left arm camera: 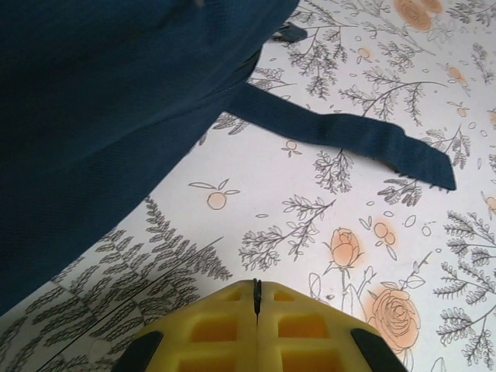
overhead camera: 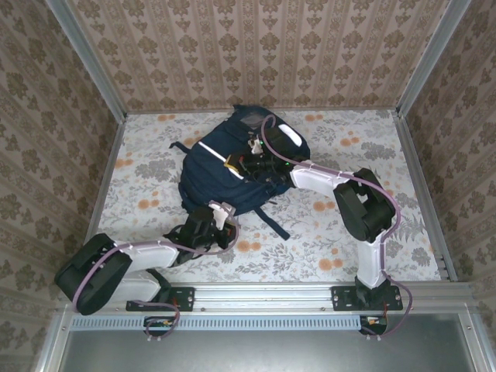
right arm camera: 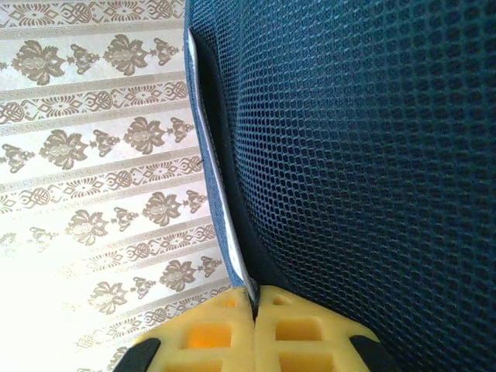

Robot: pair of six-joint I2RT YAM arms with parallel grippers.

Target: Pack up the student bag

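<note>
Student bag lies flat on the counter, a little past centre toward 12 o'clock in the overhead view. Long axis runs roughly 7 o'clock to 1 o'clock. No loose items to pack visible on the counter.

Right end effector: on the bag, upper middle of it, arm reaching in from 4 o'clock. Pads closed. From its wrist camera a thin pale strip along the bag's edge runs straight into the seam between the pads, so it looks pinched on that edge; dark mesh panel sits hard against it at 1 to 3 o'clock. I cannot tell whether that strip borders an opening.

Left end effector: closed on nothing, low over bare counter just off the bag's 7 o'clock end. From its wrist camera the bag body is at 10 to 11 o'clock, close; a loose strap trails flat across the counter at 1 o'clock.

Judgement: right arm is the nearer, already in contact. Whatever comes next turns on that pinched edge. The left is free to brace or lift the near end, a short reach toward 11 o'clock.
</note>
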